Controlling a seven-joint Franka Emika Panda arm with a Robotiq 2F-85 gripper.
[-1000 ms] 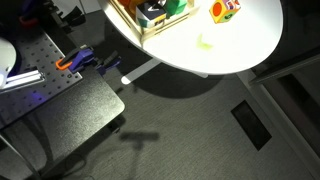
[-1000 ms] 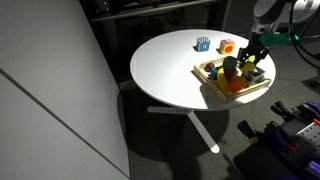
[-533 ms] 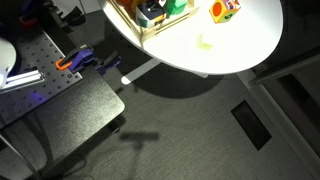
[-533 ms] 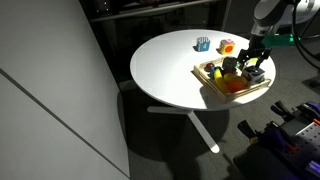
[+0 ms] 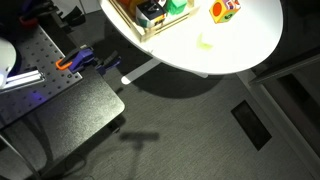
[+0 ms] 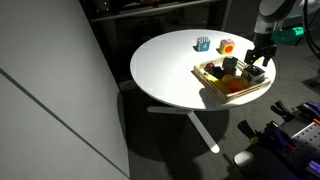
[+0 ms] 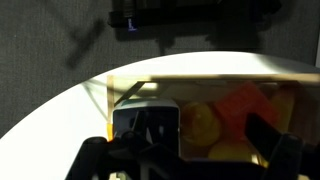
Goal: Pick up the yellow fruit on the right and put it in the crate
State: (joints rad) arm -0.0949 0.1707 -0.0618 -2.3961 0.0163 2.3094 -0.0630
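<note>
The wooden crate (image 6: 212,70) stands on the round white table, and only its corner (image 5: 152,33) shows in an exterior view. In the wrist view the round yellow fruit (image 7: 198,125) lies inside the crate (image 7: 110,95), free of the fingers. My gripper (image 7: 203,146) hangs open right above it, with a dark finger (image 7: 268,138) on either side. From outside, the gripper (image 6: 258,68) hovers over the crate's far end. A second yellowish fruit (image 7: 232,153) and an orange piece (image 7: 245,100) lie beside the fruit.
A flatter pale fruit (image 5: 205,42) sits alone on the table (image 5: 250,45) outside the crate. An orange-and-red block (image 5: 225,10) and a small blue item (image 6: 203,43) stand behind the crate. Dark and green toys (image 5: 160,10) fill the crate. The table edge is close.
The jaws went from shut to open over the crate. The gripper has shifted slightly toward the crate's far end. The fruit now lies in the crate.
</note>
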